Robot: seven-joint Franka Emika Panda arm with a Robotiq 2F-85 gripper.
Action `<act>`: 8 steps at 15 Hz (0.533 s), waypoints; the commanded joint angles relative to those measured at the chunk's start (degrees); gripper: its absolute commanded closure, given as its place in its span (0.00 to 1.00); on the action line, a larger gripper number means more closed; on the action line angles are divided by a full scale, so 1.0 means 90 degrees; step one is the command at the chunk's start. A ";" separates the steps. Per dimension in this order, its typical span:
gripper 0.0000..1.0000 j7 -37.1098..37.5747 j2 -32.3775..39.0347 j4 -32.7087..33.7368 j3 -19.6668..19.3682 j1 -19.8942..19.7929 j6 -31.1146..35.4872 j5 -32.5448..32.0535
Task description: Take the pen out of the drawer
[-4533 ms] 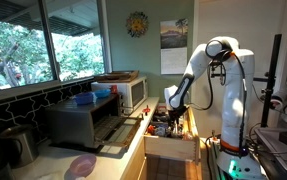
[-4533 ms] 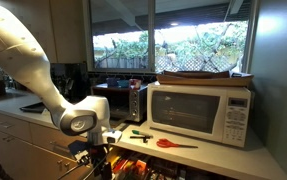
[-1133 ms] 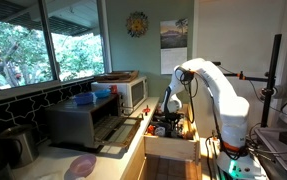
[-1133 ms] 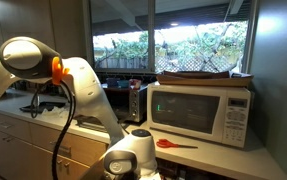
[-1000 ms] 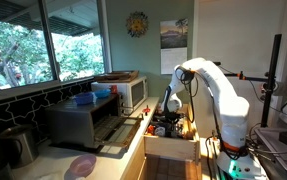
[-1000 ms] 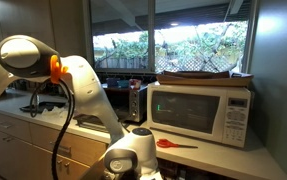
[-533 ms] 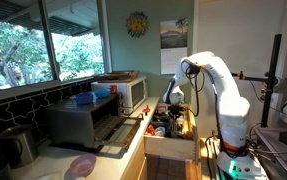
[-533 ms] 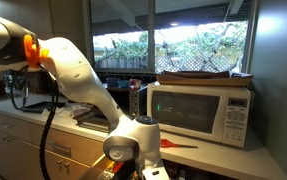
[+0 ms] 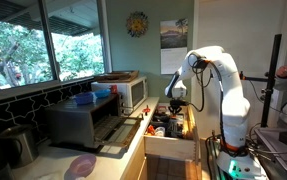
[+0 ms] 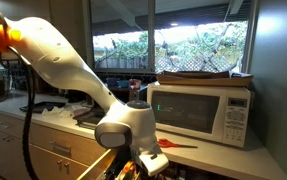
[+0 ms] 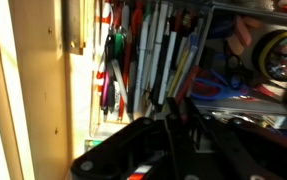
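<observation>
Kitchen counter under wide windows carries a toaster oven [image 9: 83, 122] and a microwave [image 9: 126, 92]. To its right the drawer [image 9: 171, 150] stands pulled open, exposing its clutter. The gripper [image 9: 176, 103] hangs over its far part, pointing down as it lifts away. Long thin tools [image 11: 148, 55] lie side by side; the pen is probably among them, though I cannot single it out. The jaws are nearly shut.
</observation>
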 commanded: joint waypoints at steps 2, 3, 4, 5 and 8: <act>0.97 -0.0203 -0.1459 -0.1193 0.0061 0.0288 0.1493 -0.0477; 0.97 -0.0180 -0.1633 -0.1344 0.0124 0.0343 0.1893 -0.0518; 0.97 -0.0208 -0.1806 -0.1502 0.0243 0.0388 0.2305 -0.0468; 0.97 -0.0478 -0.1922 -0.1608 0.0377 0.0420 0.2703 -0.0069; 0.89 -0.0189 -0.1744 -0.1368 0.0408 0.0374 0.2526 -0.0299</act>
